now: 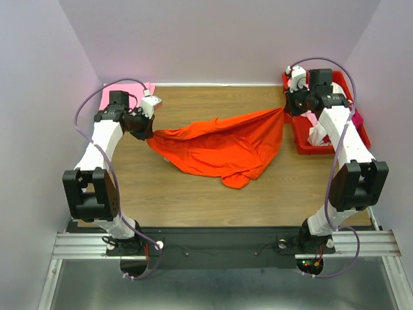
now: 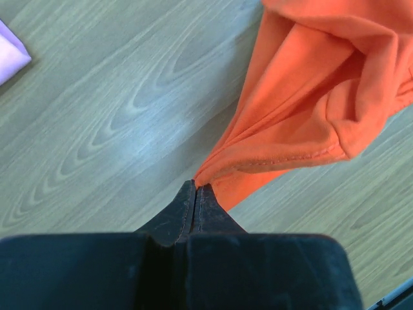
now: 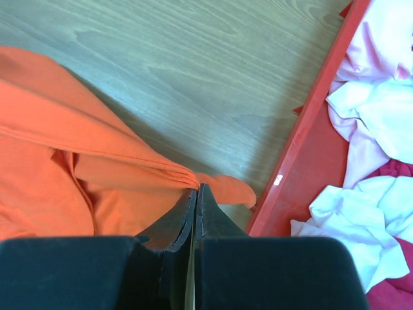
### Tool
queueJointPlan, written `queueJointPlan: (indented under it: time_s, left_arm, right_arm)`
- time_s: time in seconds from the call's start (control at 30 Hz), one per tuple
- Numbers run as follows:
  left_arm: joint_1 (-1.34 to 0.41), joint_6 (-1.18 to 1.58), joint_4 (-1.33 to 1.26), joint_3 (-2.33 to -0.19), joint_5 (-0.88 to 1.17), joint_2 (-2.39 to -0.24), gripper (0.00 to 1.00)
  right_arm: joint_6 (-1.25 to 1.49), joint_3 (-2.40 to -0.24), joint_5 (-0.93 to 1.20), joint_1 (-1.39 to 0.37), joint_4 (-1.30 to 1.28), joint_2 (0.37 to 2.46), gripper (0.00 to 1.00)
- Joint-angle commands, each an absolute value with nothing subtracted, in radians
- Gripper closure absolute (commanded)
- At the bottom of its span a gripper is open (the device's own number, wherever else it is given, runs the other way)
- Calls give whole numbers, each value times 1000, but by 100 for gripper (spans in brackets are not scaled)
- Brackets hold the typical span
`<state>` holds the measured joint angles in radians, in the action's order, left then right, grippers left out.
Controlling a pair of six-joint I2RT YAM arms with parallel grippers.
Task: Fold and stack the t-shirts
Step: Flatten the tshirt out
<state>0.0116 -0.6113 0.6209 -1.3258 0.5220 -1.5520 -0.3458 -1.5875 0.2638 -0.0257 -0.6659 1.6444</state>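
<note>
Between left tool (image 1: 151,134) and right tool (image 1: 284,110) (both clamped) stretches the orange t-shirt (image 1: 219,148).

**Orange shirt bars the middle, bare wood on either side**

The orange shirt (image 1: 219,145) hangs stretched between the left pincer (image 1: 151,134) and the right pincer (image 1: 284,110). It sags onto the table (image 1: 193,190) and blocks the middle from side to side. Bare wood lies free in front of it, toward the arm bases, and in a narrower band behind it. The red crate (image 1: 308,149) fills the far right corner, and a pink shirt (image 1: 132,88) lies in the far left corner.
</note>
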Motion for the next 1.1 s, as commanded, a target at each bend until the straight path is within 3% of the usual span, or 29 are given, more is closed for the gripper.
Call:
queueJointPlan:
  time_s: [0.0, 0.53, 0.63, 0.67, 0.77, 0.8, 0.9, 1.07]
  left_arm:
    - [29, -650, 644, -1335, 526, -1562, 100]
    - [52, -837, 532, -976, 328, -1503, 100]
    - [54, -885, 572, -992, 406, -1487, 81]
    - [52, -905, 607, -1017, 441, -1465, 68]
    - [40, -904, 662, -1098, 573, -1442, 52]
    - [20, -893, 673, -1123, 595, -1443, 50]
    - [-35, -845, 680, -1207, 643, -1473, 48]
    - [-106, -663, 575, -1293, 631, -1603, 48]
  right_arm:
    - [-373, -1600, 304, -18, -660, 1638, 99]
    - [-460, -1166, 508, -127, -745, 1562, 99]
    - [-491, -1128, 500, -150, -759, 1559, 99]
    - [-505, -1114, 491, -152, -767, 1555, 96]
    - [-521, -1101, 456, -152, -772, 1542, 73]
    - [-529, -1098, 442, -152, -772, 1525, 60]
    - [-535, -1101, 416, -147, -772, 1500, 44]
    - [-557, -1131, 393, -89, -772, 1522, 38]
